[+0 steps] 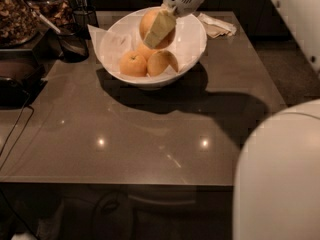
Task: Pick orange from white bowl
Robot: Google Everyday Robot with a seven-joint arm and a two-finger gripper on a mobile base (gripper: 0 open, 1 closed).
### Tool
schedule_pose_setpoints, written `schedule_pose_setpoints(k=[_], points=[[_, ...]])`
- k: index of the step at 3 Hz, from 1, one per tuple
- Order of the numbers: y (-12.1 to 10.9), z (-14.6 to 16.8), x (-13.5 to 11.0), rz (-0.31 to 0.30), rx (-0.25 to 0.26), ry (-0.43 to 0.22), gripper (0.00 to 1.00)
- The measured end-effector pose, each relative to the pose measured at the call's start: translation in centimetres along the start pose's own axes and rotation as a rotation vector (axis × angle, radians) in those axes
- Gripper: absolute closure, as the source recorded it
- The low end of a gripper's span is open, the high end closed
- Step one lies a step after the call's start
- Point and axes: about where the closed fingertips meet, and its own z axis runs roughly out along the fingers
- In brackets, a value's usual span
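Gripper (158,35) hangs over the white bowl (114,45), which stands near the far edge of the table (150,139). Its fingers are clamped on the orange (148,20), held above other oranges (133,64) in the bowl.

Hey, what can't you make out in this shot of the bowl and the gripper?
Camera view:
- gripper, above the white bowl, shut on the orange: second finger hidden behind the fruit.
- Its arm: cut off by the top edge.
- Bowl floor: covered by the other oranges.
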Motion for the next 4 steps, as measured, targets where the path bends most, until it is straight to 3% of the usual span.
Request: schedule_pose_setpoints(k=[2, 4], points=[[0.6, 0.0, -0.1, -0.005, -0.006, -0.021, 1.0], [7.2, -2.5, -2.2, 0.019, -0.013, -0.176, 1.0]])
